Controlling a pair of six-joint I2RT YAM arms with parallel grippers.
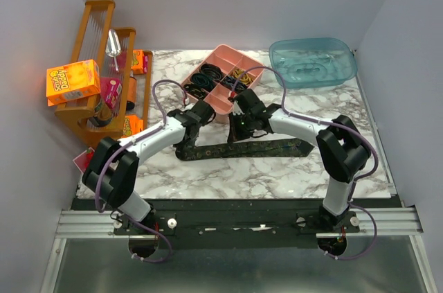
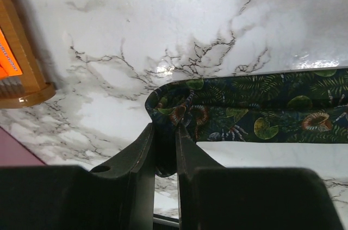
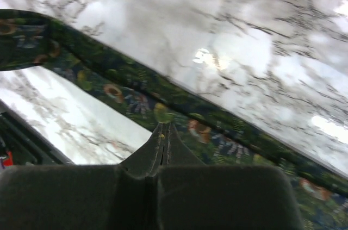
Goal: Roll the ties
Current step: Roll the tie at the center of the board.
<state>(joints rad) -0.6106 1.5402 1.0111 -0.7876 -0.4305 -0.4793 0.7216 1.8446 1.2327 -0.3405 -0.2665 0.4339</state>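
Fingers (image 2: 142, 156) of the left gripper (image 2: 164, 145) stand close together, clamped on a fold of the tie (image 2: 255, 111). The dark fabric runs down into the narrow gap between them, and its lower part is lost behind the black finger bodies. Just ahead of the tips the tie bends in a rounded loop. From there it runs off the right edge of the left wrist view, so its length is cut off.

The right gripper (image 3: 163, 132) has its fingers pressed flat together, their tip at the near edge of the tie. That view is blurred, and it cannot be told whether any cloth is nipped between them or whether the tip only rests on it.

From above, only the left gripper is hidden under its own wrist. The tie lies left to right across the marble table (image 1: 277, 175), in front of the pink tray (image 1: 223, 49). Its left end sits under the left wrist, its middle is in view just in front of the right gripper, and its wider end lies toward the right arm.

The tray's compartments hold small dark and yellowish loops, too small to make out singly. A blue tub (image 1: 315, 84) stands at the far right. A wooden rack (image 1: 75, 123) with an orange box (image 1: 73, 80) stands at the far left, and its other contents are unclear.
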